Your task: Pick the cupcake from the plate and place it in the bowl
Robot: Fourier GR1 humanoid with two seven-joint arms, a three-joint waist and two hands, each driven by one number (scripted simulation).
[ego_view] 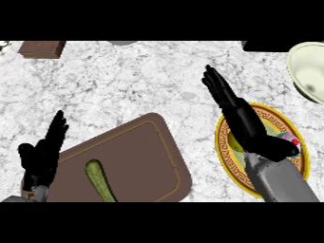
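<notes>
On the yellow-rimmed plate (229, 156), the cupcake (291, 142) peeks out beside the right hand (243, 118), whose straight, open fingers hold nothing. Closing from over it could, I judge, nudge it off. The left hand (43, 152) rests open by the brown cutting board (136, 156); the bowl (319, 76) waits beyond.

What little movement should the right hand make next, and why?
Probably draw the right hand back off the plate, clear of the cupcake. Its fingers are straight and point past the plate, while the cupcake sits half hidden beside the wrist, not yet held. The bowl waits beyond.
</notes>
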